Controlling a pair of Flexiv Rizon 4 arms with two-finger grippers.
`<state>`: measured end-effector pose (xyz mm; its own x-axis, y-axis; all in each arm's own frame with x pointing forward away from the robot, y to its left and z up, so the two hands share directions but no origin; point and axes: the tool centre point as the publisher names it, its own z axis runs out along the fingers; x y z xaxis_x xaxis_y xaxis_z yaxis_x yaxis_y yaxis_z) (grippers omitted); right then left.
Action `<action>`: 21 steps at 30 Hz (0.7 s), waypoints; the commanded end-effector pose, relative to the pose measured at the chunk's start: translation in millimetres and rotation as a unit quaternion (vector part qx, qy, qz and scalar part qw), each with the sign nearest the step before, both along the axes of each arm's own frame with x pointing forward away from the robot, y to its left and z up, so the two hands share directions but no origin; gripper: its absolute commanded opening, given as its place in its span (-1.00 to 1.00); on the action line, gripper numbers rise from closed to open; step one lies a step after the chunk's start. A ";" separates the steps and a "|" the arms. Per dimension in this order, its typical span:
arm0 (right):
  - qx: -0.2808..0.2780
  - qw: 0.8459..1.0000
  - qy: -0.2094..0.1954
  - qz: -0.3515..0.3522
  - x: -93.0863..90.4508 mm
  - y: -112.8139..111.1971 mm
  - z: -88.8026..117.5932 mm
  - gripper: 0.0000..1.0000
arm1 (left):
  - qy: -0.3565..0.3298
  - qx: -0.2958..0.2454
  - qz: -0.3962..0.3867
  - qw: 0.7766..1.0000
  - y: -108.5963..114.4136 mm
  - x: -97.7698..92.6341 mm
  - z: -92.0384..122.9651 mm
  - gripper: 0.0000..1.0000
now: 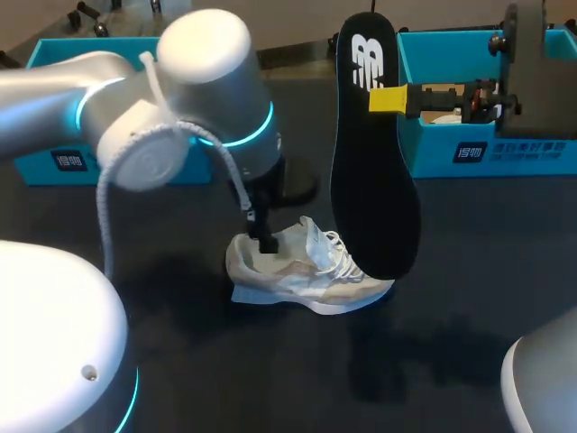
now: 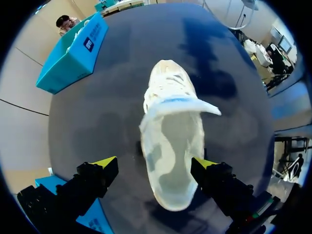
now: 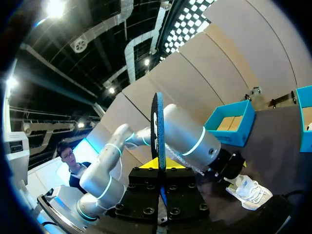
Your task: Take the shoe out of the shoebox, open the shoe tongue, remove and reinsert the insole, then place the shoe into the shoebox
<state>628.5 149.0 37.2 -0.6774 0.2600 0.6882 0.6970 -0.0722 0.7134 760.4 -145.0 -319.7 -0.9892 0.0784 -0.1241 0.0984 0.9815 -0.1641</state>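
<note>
**Shoe on the table, insole out and held upright by the right arm**

Shoe (image 1: 306, 266) sits sole-down on the dark table (image 1: 297, 370), about mid-table and outside both boxes; long axis runs across the head view, heel toward my left side, toe toward my right; laces face up; in the left wrist view the heel is the end nearest the fingers and the toe points straight away from them; tongue (image 2: 178, 103) is folded forward toward the toe, so the pale inside of the shoe shows.

Left gripper (image 2: 155, 165) hangs over the heel end with fingers spread wide, one on each side of the shoe; not closed on anything; can't tell if the one finger close to the shoe's edge touches it; the head view shows one black finger down at the heel collar.

Insole (image 1: 374, 171) is black and off the table; long axis near vertical, narrow logo end up, broad end down; in the head view its lower end overlaps the shoe's toe, contact can't be judged.

Right gripper (image 3: 160, 168) pinches the insole near its upper end; the right wrist view shows the insole edge-on, clamped between the two yellow tips.

Right shoebox (image 1: 487, 149), blue, stands open at the back right of the table behind the insole; left shoebox (image 1: 36, 167), same blue, stands at the back left, partly hidden by the left arm; both are well apart from the shoe.
</note>
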 end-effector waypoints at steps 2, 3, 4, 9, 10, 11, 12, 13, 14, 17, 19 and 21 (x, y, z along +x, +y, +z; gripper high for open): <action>0.002 1.000 -0.001 -0.009 -9.2 4.9 1.0 -1.00 | 0.020 0.021 0.003 1.000 -26.3 23.6 -27.7 1.00; 0.002 1.000 -0.001 -0.009 -9.2 4.9 1.0 -1.00 | 0.020 0.022 0.003 1.000 -27.8 25.5 -30.5 1.00; 0.002 1.000 -0.001 -0.009 -9.2 4.9 1.0 -1.00 | 0.023 0.026 0.001 0.999 -29.2 26.8 -33.1 1.00; 0.002 1.000 -0.001 -0.009 -9.2 4.9 1.0 -1.00 | 0.031 0.016 -0.014 0.999 -33.5 27.8 -47.8 1.00; 0.002 1.000 -0.001 -0.009 -9.2 4.9 1.0 -1.00 | 0.033 0.014 -0.016 0.999 -33.7 27.3 -50.7 1.00; 0.002 1.000 -0.001 -0.009 -9.2 4.9 1.0 -1.00 | 0.038 0.011 -0.020 0.999 -33.8 26.8 -53.6 1.00; 0.002 1.000 -0.001 -0.009 -9.2 4.9 1.0 -1.00 | 0.042 0.011 -0.022 0.999 -33.7 26.5 -55.5 1.00; 0.002 1.000 -0.001 -0.009 -9.2 4.9 1.0 -1.00 | 0.041 0.009 -0.021 0.999 -33.2 26.2 -58.4 1.00; 0.002 1.000 -0.001 -0.009 -9.2 4.9 1.0 -1.00 | 0.041 0.006 -0.022 0.999 -32.8 26.0 -60.1 1.00; 0.002 1.000 -0.001 -0.009 -9.2 4.9 1.0 -1.00 | 0.043 0.002 -0.026 0.999 -31.4 25.7 -62.9 1.00; 0.002 1.000 -0.001 -0.009 -9.2 4.9 1.0 -1.00 | 0.043 -0.002 -0.028 0.999 -30.6 25.8 -63.3 1.00; 0.002 1.000 -0.001 -0.009 -9.2 4.9 1.0 -1.00 | 0.045 -0.005 -0.030 0.999 -29.9 26.5 -64.3 0.96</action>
<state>628.5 149.0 37.2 -0.6774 0.2599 0.6882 0.6971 -0.0723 0.7134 786.1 -178.0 -381.4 -0.9901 0.1348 -0.0388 0.1395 0.9749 -0.1737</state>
